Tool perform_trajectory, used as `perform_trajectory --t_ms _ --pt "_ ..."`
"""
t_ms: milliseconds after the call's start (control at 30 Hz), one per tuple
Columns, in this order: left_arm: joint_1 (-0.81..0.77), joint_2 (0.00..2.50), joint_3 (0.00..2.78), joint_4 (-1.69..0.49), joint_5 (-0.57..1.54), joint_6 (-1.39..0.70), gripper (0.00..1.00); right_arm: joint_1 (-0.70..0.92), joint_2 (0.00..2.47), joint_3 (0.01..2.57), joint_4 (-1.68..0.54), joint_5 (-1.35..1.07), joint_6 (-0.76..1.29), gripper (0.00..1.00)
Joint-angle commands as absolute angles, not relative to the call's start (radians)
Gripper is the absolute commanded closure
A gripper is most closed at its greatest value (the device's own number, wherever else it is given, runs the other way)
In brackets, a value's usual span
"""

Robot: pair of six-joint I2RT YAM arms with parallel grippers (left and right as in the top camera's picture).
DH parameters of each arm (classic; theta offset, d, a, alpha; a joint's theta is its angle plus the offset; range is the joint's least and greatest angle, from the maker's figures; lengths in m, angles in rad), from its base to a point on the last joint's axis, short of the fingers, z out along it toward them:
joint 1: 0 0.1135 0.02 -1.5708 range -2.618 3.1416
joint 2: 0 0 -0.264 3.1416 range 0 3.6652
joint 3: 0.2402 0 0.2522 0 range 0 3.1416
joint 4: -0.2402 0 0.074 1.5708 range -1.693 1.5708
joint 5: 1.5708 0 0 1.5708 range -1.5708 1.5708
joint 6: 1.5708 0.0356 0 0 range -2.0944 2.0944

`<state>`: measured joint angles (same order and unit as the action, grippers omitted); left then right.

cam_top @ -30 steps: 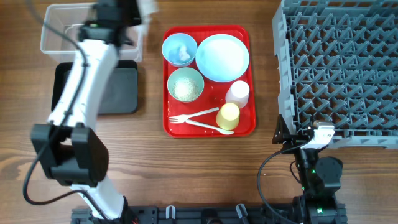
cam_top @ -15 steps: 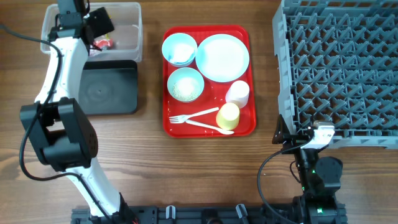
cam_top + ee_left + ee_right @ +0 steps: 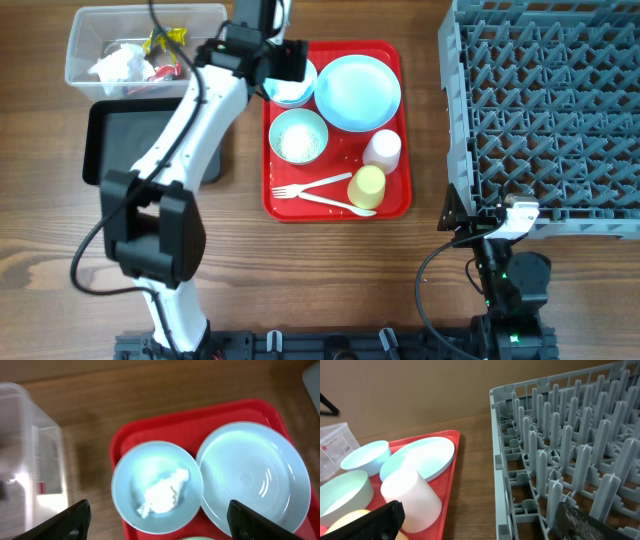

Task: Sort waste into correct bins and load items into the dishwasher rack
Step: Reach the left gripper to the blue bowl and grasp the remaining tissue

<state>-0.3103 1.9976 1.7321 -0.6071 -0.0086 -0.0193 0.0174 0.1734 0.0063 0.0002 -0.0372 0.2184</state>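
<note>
My left gripper (image 3: pixel 272 62) (image 3: pixel 160 529) hangs open over the small light-blue bowl (image 3: pixel 157 487) at the red tray's back left. A piece of crumpled white tissue (image 3: pixel 162 491) lies in that bowl, between the lines of my two fingers (image 3: pixel 70 521). The large plate (image 3: pixel 357 92) (image 3: pixel 252 477) sits right of it. A second bowl (image 3: pixel 298 137) holds rice grains. The whitish cup (image 3: pixel 382 150) (image 3: pixel 412 492), yellow cup (image 3: pixel 367 187), fork (image 3: pixel 300 188) and spoon (image 3: pixel 335 205) are on the tray. My right gripper (image 3: pixel 462 222) (image 3: pixel 480 527) stands open and empty at the rack's (image 3: pixel 545 110) near-left corner.
The clear bin (image 3: pixel 205 45) at the back left holds tissue and red and yellow wrappers. The black bin (image 3: pixel 110 150) lies just in front of it. The red tray (image 3: pixel 390 205) sits mid-table. The rack (image 3: pixel 570 450) fills the right side.
My left gripper opened over the clear bin, then swung right to above the bowl with the tissue. The right arm has not moved.
</note>
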Motion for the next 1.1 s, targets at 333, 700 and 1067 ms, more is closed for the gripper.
perform_trajectory --t_ms 333,700,1067 --pt "-0.33 2.187 1.734 -0.53 0.0 -0.007 0.31 0.019 0.18 0.006 0.002 -0.053 0.273 0.0" --pt "-0.33 2.278 1.734 -0.504 0.0 -0.008 0.36 0.019 0.18 0.006 0.002 -0.053 0.273 0.0" --pt "-0.33 2.333 1.734 -0.481 0.004 -0.008 0.55 0.019 0.18 0.006 0.002 -0.053 0.273 0.0"
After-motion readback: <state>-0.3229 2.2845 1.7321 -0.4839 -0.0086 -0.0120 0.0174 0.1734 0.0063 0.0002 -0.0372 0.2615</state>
